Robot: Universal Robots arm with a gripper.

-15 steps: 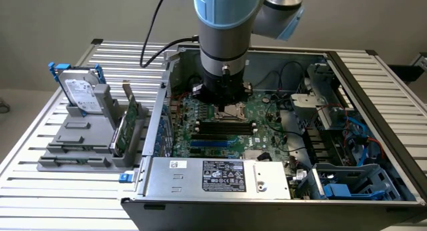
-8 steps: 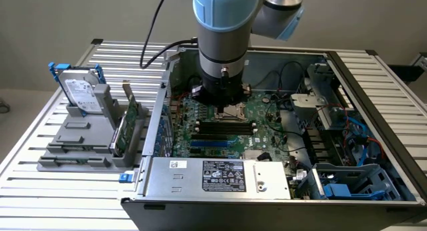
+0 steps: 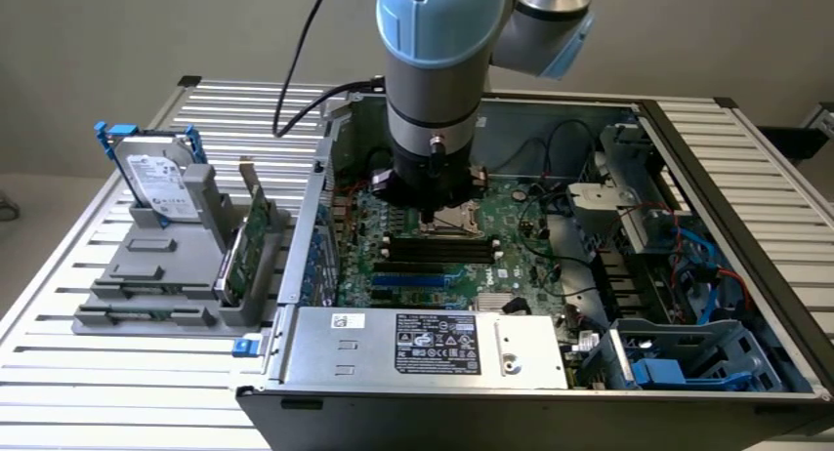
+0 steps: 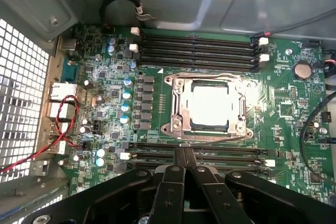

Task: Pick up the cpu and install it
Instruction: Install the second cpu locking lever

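My gripper (image 4: pixel 184 169) hangs inside the open computer case (image 3: pixel 729 178), low over the motherboard (image 3: pixel 521 246), with its two fingers (image 4: pixel 170 192) pressed together and nothing between them. In the wrist view, the cpu (image 4: pixel 212 103) sits just ahead of my fingertips, a pale square lying flat inside the metal-framed socket (image 4: pixel 176 108), whose frame surrounds it on all sides. Rows of dark memory slots (image 4: pixel 199 51) run along the far side of the socket, and another set (image 4: pixel 220 153) lies between the socket and my fingertips. A red and black wire pair (image 4: pixel 63 124) loops beside the perforated case wall. In the exterior view, my arm (image 3: pixel 437 70) comes down from above into the middle of the case, leaving the socket area mostly in view beneath it. The power supply (image 3: pixel 431 344) lies along the near edge of the case. Outside the case, toward the exterior view's left edge of the slatted worktop (image 3: pixel 78 373), a grey holder (image 3: pixel 156 285) carries a hard drive (image 3: pixel 163 183) standing upright with blue brackets.
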